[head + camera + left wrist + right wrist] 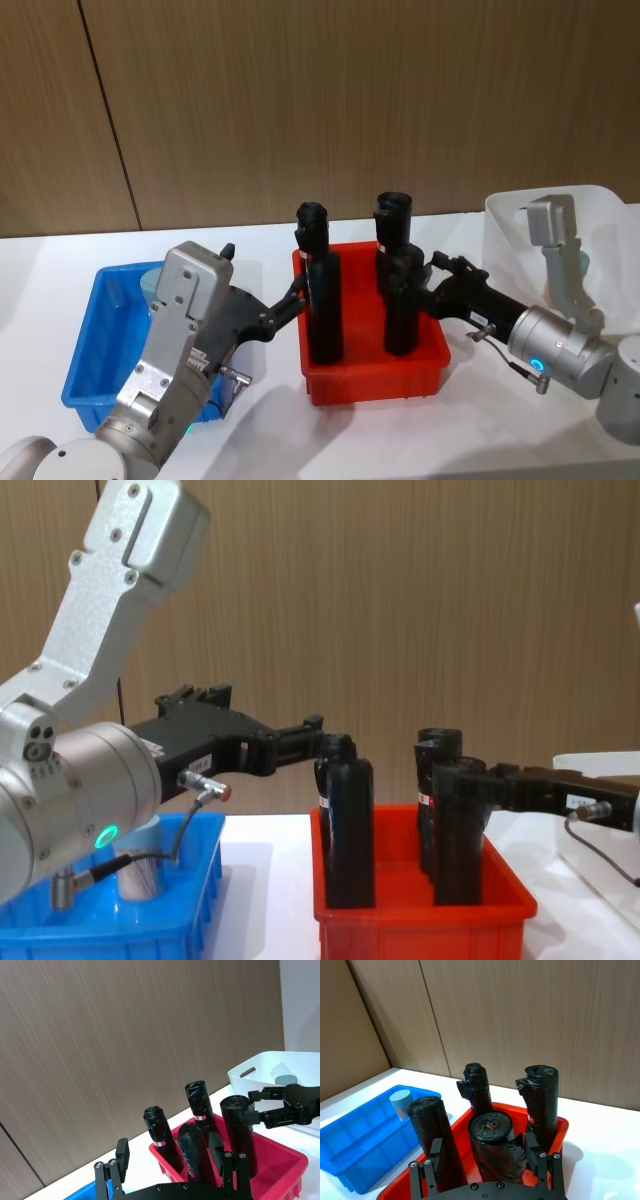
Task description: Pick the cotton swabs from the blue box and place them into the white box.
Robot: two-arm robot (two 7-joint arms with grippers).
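The blue box (92, 345) sits at the left of the table, with one cotton swab jar (155, 283) standing in its far corner; its pale blue lid (400, 1096) shows in the right wrist view. My left gripper (294, 296) hovers open between the blue box and the red bin, with nothing between its fingers (121, 1155). The white box (600, 212) stands at the right, with a pale round lid (286, 1080) showing inside it. Just left of the white box, my right gripper (438, 264) is open and empty, close to the black rolls of plastic bags.
A red bin (375, 385) stands in the middle between the two boxes and holds several tall black rolls of plastic bags. A wooden wall runs behind the table. White table surface lies in front of the bins.
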